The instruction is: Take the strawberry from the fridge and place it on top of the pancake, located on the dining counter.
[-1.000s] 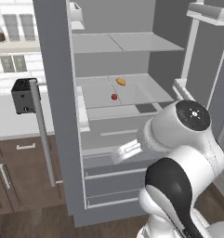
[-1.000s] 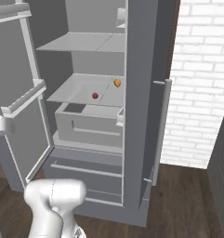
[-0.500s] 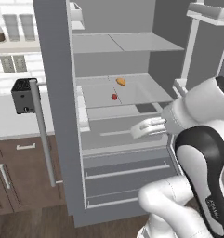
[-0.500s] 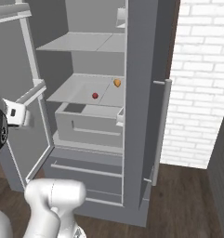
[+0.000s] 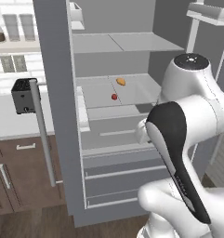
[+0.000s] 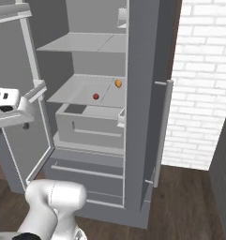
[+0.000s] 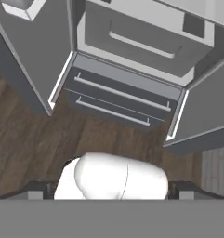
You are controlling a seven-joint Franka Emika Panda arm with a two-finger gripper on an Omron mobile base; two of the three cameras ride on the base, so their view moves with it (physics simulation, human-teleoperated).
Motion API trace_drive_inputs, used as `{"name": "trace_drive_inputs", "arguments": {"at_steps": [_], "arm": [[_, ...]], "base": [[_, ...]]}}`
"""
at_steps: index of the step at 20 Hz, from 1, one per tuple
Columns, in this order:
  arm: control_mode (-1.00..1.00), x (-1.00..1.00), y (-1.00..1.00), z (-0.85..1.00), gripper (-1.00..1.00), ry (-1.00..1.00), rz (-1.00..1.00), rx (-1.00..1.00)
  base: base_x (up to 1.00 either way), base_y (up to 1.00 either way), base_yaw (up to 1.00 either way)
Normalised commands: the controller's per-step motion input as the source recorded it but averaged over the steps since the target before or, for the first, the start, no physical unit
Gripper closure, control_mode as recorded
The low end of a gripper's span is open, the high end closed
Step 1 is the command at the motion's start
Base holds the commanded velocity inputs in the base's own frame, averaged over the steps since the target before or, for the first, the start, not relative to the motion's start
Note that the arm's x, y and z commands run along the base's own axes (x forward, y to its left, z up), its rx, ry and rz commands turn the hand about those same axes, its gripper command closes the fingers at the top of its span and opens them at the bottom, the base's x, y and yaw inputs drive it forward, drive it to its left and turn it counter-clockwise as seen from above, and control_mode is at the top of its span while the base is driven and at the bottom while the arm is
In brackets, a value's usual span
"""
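Kitchen setting, dark wood floor [image 7: 29,139] in front of the fridge [image 5: 53,69], whose two doors stand open. Gripper [image 7: 111,190] aimed down at the foot of the fridge from in front of it; its two dark fingertips [image 7: 38,188] sit wide apart at opposite sides of the hand view, jaws spread with nothing between them and nothing held; directly ahead lie the two lower drawers [image 7: 122,93] of the fridge, both closed, each with a long pale bar handle; above them, inside the fridge, a pale bin [image 6: 91,126] beneath the middle shelf. Strawberry [image 5: 114,96], small and dark red, rests on the middle shelf [image 6: 77,91] of the fridge, toward its front, well apart from the gripper; an orange-tan oval food item [image 5: 121,82] lies on the same shelf, behind the strawberry and apart from it. Left of the fridge: a white counter [image 5: 11,125] over brown cabinets [image 5: 20,172], with a dark box-shaped appliance [image 5: 24,95] on top; right of the fridge: a white brick wall [image 6: 203,70].
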Motion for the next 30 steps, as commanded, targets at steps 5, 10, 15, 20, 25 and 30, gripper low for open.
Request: {"name": "trace_drive_inputs", "arguments": {"at_steps": [5,10,15,20,25,30], "arm": [[-1.00,-0.09,-0.79,0.00,-1.00,-0.07,0.00,0.15],[-1.00,0.00,-0.17,0.00,-1.00,-0.14,0.00,0.07],[-1.00,0.10,0.00,-0.04,-1.00,-0.19,-0.10,0.00],[-1.00,-0.01,-0.04,-0.04,-1.00,-0.14,-0.07,0.06],[-1.00,-0.02,-0.02,-0.09,-1.00,-0.13,-0.03,0.16],[1.00,0.00,0.00,0.00,-1.00,-0.02,-0.01,0.03]], "base": [[0.00,0.00,0.00],[0.00,0.00,0.00],[0.00,0.00,0.00],[0.00,0.00,0.00],[0.00,0.00,0.00],[0.09,0.14,-0.03]]}}
